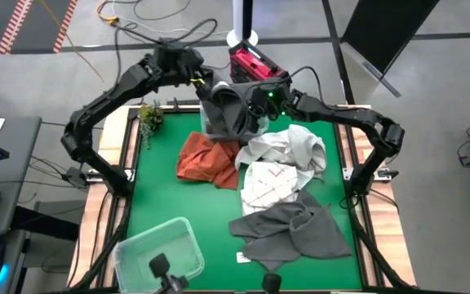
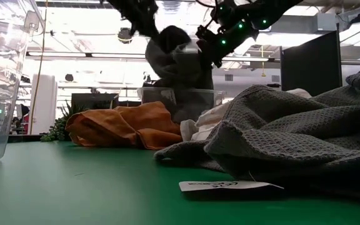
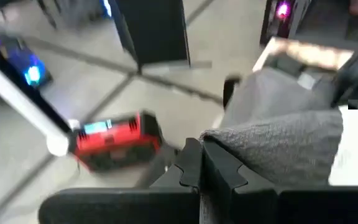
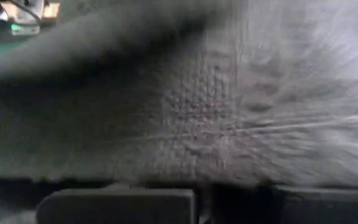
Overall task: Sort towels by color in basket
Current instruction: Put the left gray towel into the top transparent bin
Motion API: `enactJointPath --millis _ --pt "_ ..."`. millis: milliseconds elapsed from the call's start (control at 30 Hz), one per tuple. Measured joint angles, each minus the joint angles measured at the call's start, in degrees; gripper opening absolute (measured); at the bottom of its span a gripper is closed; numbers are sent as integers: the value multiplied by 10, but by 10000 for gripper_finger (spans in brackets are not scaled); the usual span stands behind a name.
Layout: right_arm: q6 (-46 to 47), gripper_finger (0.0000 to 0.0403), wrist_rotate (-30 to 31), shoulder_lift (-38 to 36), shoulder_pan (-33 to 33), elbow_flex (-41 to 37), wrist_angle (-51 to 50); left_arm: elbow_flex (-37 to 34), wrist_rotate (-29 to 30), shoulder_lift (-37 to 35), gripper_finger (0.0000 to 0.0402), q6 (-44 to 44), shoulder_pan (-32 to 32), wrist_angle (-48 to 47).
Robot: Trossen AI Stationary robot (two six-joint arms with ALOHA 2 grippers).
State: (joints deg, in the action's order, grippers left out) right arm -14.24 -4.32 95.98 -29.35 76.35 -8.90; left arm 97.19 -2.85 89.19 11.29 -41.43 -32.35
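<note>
Both grippers hold the dark grey towel (image 1: pixel 225 110) aloft; left gripper (image 3: pixel 199 163) fingers pinch its edge, while the high and low views show a clear bin (image 2: pixel 180 98) beneath; right gripper (image 1: pixel 255 104) clamps its other side.

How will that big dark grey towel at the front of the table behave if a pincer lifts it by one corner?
The dark grey towel lies crumpled in soft folds, so it will probably droop limply. Its waffle weave looks grippy, unlikely to slip. It touches the white grid-lined towel, which might drag along.

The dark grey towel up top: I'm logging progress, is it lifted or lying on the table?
Lifted: the dark grey towel hangs bunched above the table, between both pincers.
</note>
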Motion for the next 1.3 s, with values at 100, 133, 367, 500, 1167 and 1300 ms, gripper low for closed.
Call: enactJointPath --millis 100,133,367,500,1167,1300 --pt "-23 54 0 0 -1 0 -16 -2 -11 31 0 -6 -4 -14" --pt "-25 64 -1 0 -1 0 -19 -2 -12 42 0 -7 -4 -15" --pt "-20 193 -3 -9 -2 0 -91 -2 -13 96 22 44 -5 -9" --pt "-12 265 -1 -42 -9 17 -159 -2 -25 103 68 99 -5 -16" --pt "66 292 0 -114 -14 31 -260 96 -170 106 202 268 20 -149" --pt "70 292 0 -114 -5 31 -274 94 -162 147 192 285 33 -144"
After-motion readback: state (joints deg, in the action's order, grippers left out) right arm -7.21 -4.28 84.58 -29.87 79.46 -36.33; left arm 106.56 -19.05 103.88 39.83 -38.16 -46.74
